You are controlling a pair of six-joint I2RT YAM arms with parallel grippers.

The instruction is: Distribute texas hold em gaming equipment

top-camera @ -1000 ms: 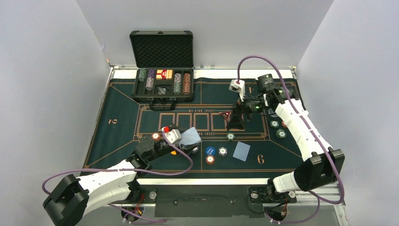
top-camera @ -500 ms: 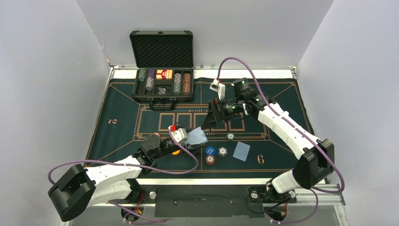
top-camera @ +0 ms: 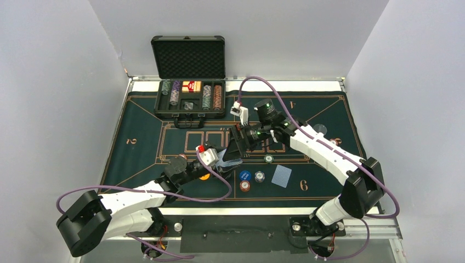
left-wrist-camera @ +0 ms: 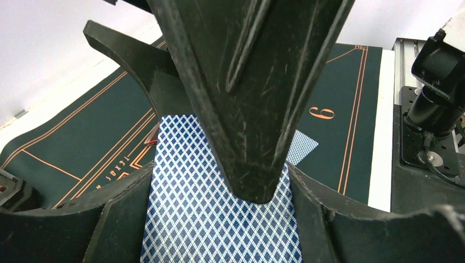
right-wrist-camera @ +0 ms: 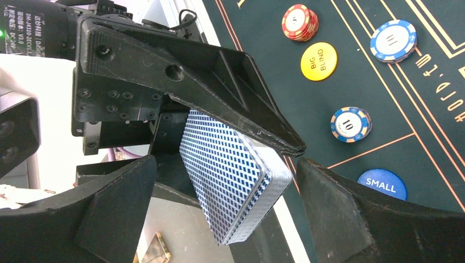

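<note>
Gripping a thick deck of blue diamond-backed playing cards [right-wrist-camera: 219, 164] with the left claw [top-camera: 222, 160], fingers about half parted and closed on opposite edges of the deck. Holding it tilted, off the dark green felt mat [top-camera: 137, 159] that covers the desk, near the mat's middle.

Straddling the same deck with the right claw [top-camera: 236, 148], spread wide, one finger to each side, gripping nothing. Cannot tell whether either fingertip touches the top card.

Flat on the mat, just beside the deck on the near-right:
- a round blue disc marked SMALL [right-wrist-camera: 382, 184]
- a blue-and-white striped chip marked 10 [right-wrist-camera: 350, 124]
- a single blue-backed card [top-camera: 281, 176], beside the orange numeral 6

Further off in the right wrist view:
- a yellow disc marked BIG BLIND [right-wrist-camera: 318, 61]
- a short red-and-yellow striped chip stack [right-wrist-camera: 300, 22]
- another blue-and-white chip [right-wrist-camera: 393, 40]

At the far left of the mat, an open black foam-lined case [top-camera: 189, 57] with rows of chips.
</note>
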